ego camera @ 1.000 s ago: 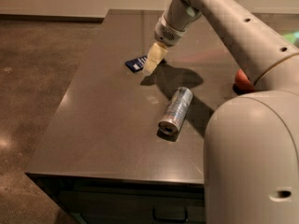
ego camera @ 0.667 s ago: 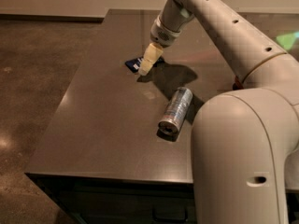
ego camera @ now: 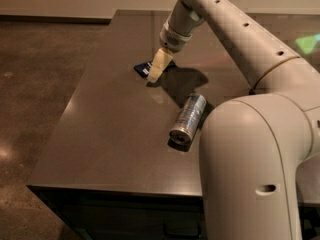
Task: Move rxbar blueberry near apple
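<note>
Lower than second ago: pincer (ego camera: 155, 70) now over middle of rxbar blueberry (ego camera: 142, 68); arm bulk now hides apple.

Camera view: bar lies flat on far half of worktop (ego camera: 100, 134), can (ego camera: 188, 118) well apart. Can't tell if pincer open or closed. Bar judged light, thin, with slick, crinkly wrapper. I'd pinch across narrow width, low.

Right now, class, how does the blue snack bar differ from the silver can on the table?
The rxbar blueberry is flat and dark blue; the can is a silver cylinder. The bar looks smaller than the can. The gripper is right at the bar, hiding part of it; the can lies apart on its side. Both rest on the dark table.
</note>
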Robot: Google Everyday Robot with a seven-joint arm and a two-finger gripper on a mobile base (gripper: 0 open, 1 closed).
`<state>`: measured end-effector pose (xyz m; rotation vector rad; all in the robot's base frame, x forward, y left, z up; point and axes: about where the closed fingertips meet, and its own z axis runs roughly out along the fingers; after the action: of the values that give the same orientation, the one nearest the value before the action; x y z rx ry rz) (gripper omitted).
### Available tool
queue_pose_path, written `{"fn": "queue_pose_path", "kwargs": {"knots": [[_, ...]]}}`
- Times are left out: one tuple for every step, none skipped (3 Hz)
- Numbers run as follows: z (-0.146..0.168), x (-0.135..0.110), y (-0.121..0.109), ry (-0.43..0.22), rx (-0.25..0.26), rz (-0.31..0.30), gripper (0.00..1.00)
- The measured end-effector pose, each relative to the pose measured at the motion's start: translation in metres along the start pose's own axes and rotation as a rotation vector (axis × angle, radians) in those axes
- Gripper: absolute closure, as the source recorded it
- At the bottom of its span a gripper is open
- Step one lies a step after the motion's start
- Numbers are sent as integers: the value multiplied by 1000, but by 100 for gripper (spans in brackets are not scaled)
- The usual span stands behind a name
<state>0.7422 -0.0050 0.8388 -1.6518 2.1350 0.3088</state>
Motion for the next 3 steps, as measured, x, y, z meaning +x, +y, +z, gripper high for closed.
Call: {"fn": "queue_pose_path", "kwargs": {"knots": [[5, 1, -1, 20, -6, -7, 0], [9, 1, -3, 42, -17, -18, 18], [7, 1, -3, 48, -24, -28, 42]]}}
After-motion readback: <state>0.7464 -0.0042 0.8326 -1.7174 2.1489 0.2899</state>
